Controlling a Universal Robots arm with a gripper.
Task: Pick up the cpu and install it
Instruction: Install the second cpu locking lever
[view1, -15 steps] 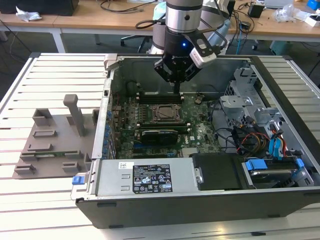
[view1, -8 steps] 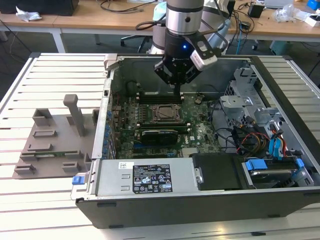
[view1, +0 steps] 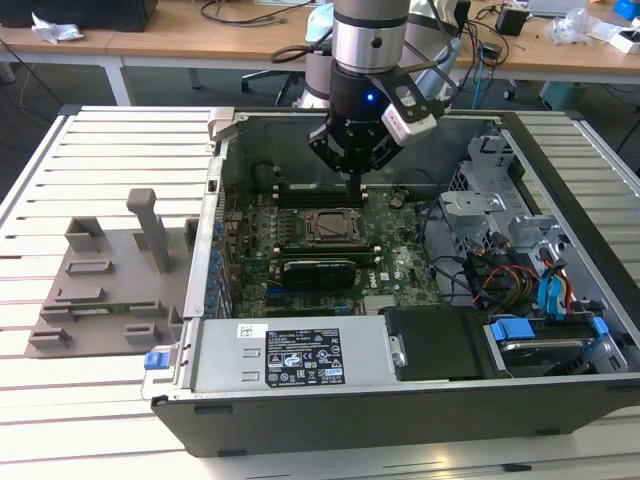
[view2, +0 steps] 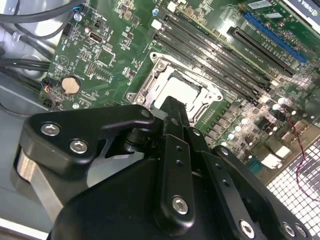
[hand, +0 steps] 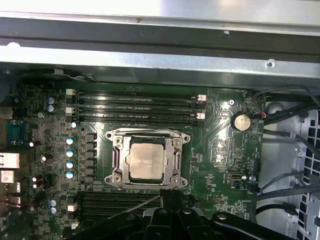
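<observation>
Exterior view, left to right: you have a grey fixture plate (view1: 110, 285) on the slatted table (view1: 60, 160) at the exterior view's left, then the open computer case (view1: 400, 400), with the gripper (view1: 352, 172) hanging over the motherboard (view1: 400, 270) just behind the socket frame (view1: 329, 227).
Cpu: you can see the cpu (hand: 146, 161) lying flat inside the socket frame in both wrist views, its silvery top bare and square to the frame.
Gripper: its fingers look drawn together with nothing between them; it holds no part and sits just off the frame's edge.
Done, by your pictures: the chip appears picked and seated.
Left, as a judgement: the frame looks unlatched over the chip, though you cannot tell for certain.
Memory slots (hand: 137, 106): beside the socket, untouched.
</observation>
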